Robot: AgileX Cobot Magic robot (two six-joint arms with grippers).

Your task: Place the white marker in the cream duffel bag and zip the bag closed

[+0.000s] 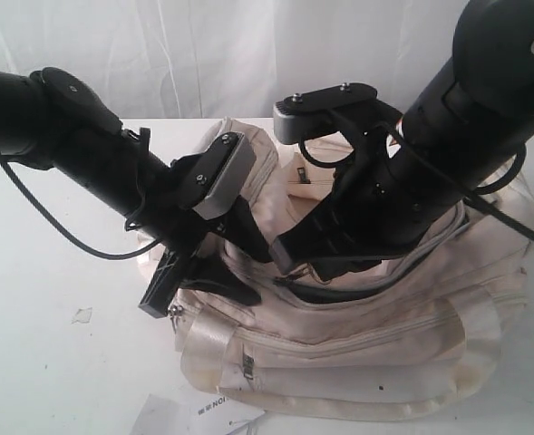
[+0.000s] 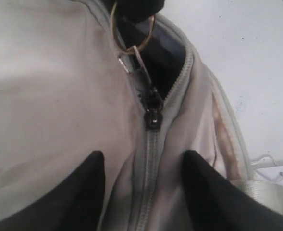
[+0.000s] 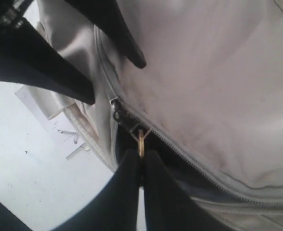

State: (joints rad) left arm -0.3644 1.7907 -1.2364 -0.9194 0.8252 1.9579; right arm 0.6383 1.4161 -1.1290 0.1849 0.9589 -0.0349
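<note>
The cream duffel bag (image 1: 366, 335) lies on the white table with its top zip partly open and black lining showing in the gap. My right gripper (image 3: 141, 159) is shut on the gold ring (image 3: 141, 139) that hangs from the zipper slider (image 3: 116, 109). My left gripper (image 2: 143, 168) sits astride the closed stretch of zip just behind the slider (image 2: 153, 118), its jaws wide and pressed into a ridge of bag fabric (image 2: 45, 96). In the exterior view the left gripper (image 1: 208, 272) and right gripper (image 1: 280, 258) meet over the bag's left end. The white marker is out of view.
White paper tags (image 1: 203, 412) lie on the table (image 1: 40, 362) in front of the bag's left end. A small scrap (image 1: 82, 315) lies to the left. The shiny strap handle (image 1: 276, 340) runs along the bag's front. A white curtain hangs behind.
</note>
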